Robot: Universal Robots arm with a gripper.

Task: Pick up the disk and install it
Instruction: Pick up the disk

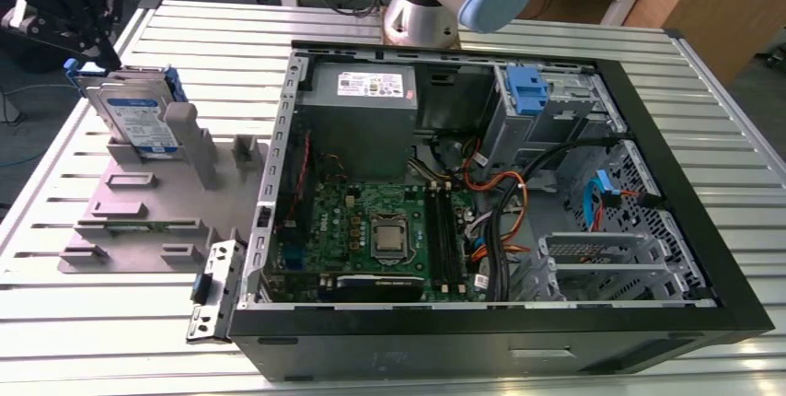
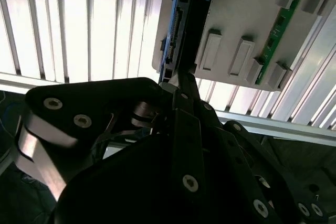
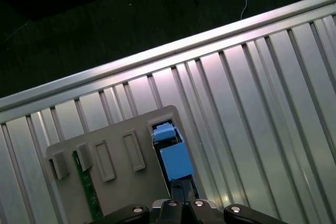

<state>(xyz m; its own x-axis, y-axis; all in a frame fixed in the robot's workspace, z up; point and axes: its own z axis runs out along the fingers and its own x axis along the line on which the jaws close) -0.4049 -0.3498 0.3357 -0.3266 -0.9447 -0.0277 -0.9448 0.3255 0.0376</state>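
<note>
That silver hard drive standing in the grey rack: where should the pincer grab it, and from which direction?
Probably by its free upper edge, coming straight down from above. The disk stands upright on edge in the grey holder, so its bottom is sunk in and the top stands clear. It is thin, so squeezing its two flat faces near the blue handle should suit.
</note>
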